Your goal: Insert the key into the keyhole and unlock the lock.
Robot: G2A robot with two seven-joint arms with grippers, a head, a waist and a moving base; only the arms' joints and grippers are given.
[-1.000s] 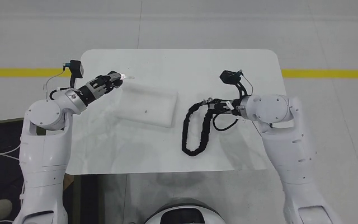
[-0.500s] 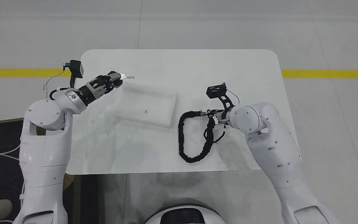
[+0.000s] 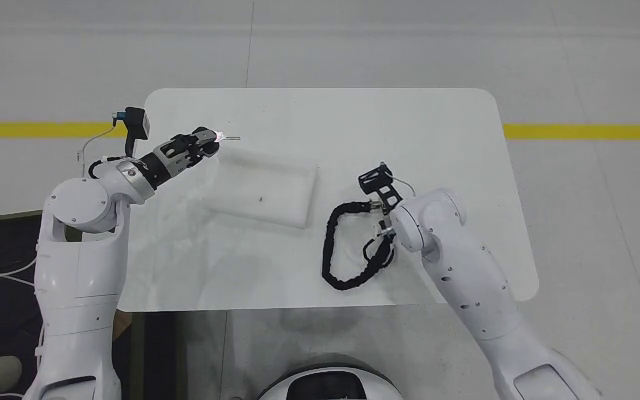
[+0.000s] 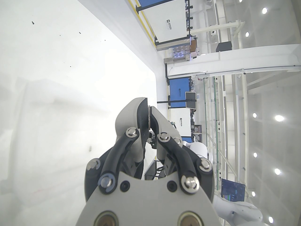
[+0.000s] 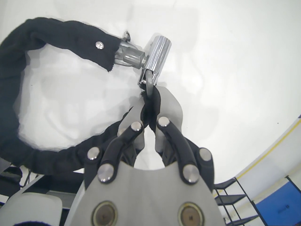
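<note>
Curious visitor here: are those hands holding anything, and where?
Left hand pinches the key by its head; right hand grips the chain lock by its sleeve beside the chrome cylinder.

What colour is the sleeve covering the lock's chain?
Black, a plain fabric sleeve with no pattern. It shows best in the right wrist view.

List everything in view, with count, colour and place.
table: one, white, under everything.
pad: one, white, flat on the table's middle.
chain lock: one, black sleeve, looped beside the pad.
cylinder: one, silver, joining the chain lock's ends.
key: one, silver, pinched above the table's far corner.
floor line: one, yellow, running beyond the table.
left claw: one, grey with black pads, shut on the key.
right claw: one, grey with black pads, shut on the chain lock's sleeve beside the cylinder.
</note>
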